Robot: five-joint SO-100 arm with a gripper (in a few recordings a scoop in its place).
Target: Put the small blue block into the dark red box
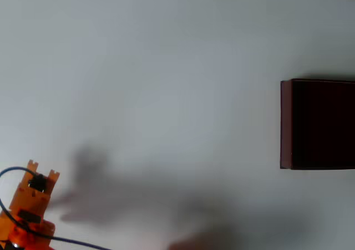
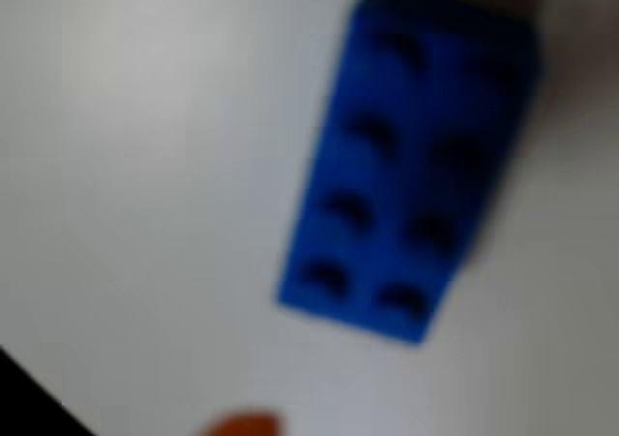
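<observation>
The small blue block [image 2: 411, 180] lies on the white table close under the wrist camera. It is blurred, tilted, and has two rows of studs on top. An orange fingertip [image 2: 242, 424] of my gripper pokes in at the bottom edge of the wrist view, apart from the block, with bare table between them. The frames do not show how the jaws stand. In the overhead view my orange arm [image 1: 30, 205] sits at the lower left corner. The dark red box [image 1: 285, 122] stands at the far right edge, open side up, with a near-black inside.
The white table [image 1: 166, 67] stretches bare between the arm and the box. A soft shadow [image 1: 111, 200] lies on it to the right of the arm. A cable [image 1: 66, 240] runs from the arm along the bottom edge.
</observation>
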